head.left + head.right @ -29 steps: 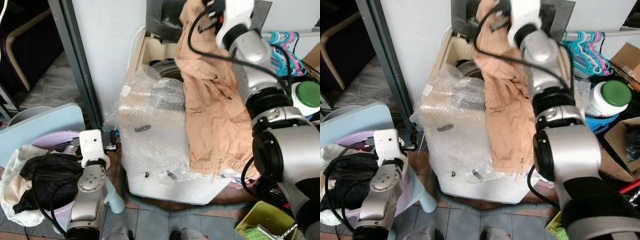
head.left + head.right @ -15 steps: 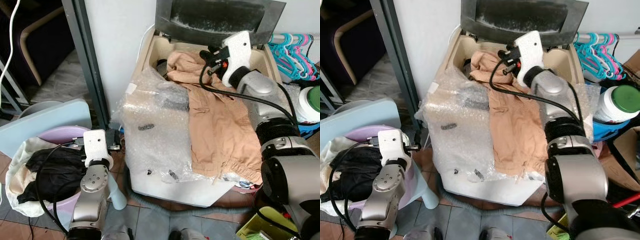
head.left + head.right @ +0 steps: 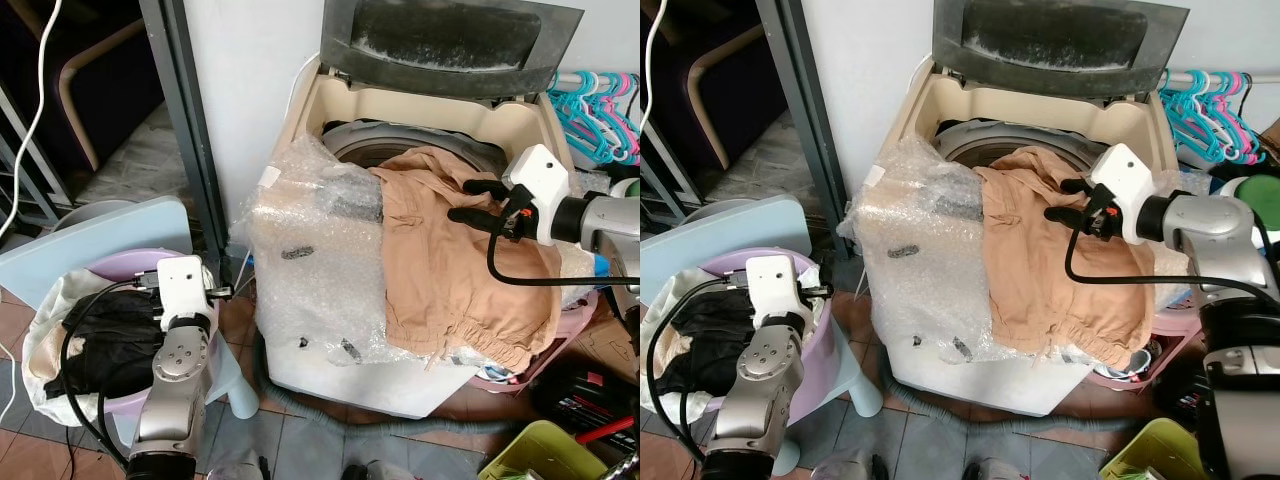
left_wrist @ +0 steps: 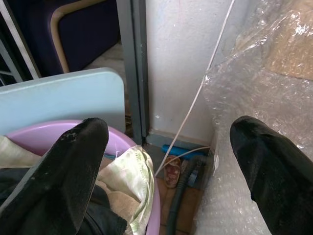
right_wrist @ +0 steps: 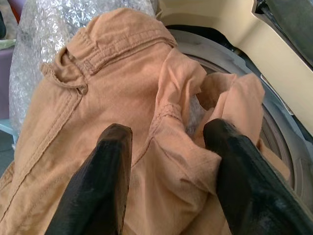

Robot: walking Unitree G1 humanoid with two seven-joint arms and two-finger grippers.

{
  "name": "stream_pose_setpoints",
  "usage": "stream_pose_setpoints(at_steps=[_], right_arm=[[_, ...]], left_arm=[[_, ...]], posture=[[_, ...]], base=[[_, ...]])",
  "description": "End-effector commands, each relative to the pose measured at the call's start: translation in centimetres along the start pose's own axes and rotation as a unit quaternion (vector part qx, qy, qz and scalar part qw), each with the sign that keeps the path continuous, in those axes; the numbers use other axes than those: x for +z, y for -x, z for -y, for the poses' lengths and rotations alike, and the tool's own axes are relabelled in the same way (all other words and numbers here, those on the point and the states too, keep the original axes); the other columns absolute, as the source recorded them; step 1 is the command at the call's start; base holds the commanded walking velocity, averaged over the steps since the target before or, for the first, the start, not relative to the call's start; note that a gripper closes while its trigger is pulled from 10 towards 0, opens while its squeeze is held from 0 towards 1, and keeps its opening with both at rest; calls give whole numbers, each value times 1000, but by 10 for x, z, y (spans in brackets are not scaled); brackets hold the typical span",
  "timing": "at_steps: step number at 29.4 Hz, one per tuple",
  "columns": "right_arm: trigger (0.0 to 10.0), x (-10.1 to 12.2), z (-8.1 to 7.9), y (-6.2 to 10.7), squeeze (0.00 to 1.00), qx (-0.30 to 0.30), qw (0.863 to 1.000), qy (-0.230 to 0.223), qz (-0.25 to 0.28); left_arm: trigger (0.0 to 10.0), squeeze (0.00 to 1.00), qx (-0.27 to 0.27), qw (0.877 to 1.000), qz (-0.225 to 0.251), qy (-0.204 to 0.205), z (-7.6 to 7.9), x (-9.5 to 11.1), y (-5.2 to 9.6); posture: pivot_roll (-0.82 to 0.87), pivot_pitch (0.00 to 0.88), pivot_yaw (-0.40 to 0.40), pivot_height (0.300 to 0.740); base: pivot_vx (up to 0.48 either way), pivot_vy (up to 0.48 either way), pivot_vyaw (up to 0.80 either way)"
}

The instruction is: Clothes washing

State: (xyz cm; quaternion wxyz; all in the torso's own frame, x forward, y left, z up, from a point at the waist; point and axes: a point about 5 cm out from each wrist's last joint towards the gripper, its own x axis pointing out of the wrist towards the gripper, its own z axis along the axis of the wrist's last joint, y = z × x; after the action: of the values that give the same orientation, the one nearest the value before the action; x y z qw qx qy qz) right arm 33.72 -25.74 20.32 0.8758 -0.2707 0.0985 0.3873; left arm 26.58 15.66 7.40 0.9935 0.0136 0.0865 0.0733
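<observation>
Left eye view shows the top-loading washing machine point(image 3: 400, 130) with its lid point(image 3: 450, 35) raised and bubble wrap point(image 3: 310, 260) over its front. The tan trousers point(image 3: 450, 270) lie draped from the drum rim down over the front edge. The right hand point(image 3: 478, 200) hovers just above the garment near the drum opening. The right wrist view adds the detail: its two fingers point(image 5: 102, 176) are spread apart with a raised fold of the tan cloth between them, over the waistband and bunched cloth at the drum's edge. The left hand point(image 4: 166, 161) hangs low by the lavender basin point(image 3: 125, 268) of dark clothes point(image 3: 110, 335); the left wrist view shows its fingers wide apart and holding nothing.
</observation>
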Motion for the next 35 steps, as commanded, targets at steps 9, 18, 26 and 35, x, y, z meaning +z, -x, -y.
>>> stream_pose_setpoints(at_steps=[9,18,26,35], right_arm=[[0,-27,-15,-6,0,29,987,92,-126],[0,-18,-11,-29,0,-19,990,98,-103],[0,7,-2,-52,0,-25,996,68,-52],[0,59,11,-82,0,-96,992,78,17]], left_arm=[[10000,0,-4,1000,3,-7,4,2,0],[10000,0,-4,1000,-3,-4,6,0,1],[10000,0,-10,1000,-10,-3,12,-4,0],[10000,0,-14,1000,-13,-3,15,-3,-6]], posture=[[35,25,-34,740],[39,13,-45,740],[46,0,-56,740],[42,0,-46,740]], base=[[0,0,0],[0,0,0],[0,0,0],[0,0,0]])
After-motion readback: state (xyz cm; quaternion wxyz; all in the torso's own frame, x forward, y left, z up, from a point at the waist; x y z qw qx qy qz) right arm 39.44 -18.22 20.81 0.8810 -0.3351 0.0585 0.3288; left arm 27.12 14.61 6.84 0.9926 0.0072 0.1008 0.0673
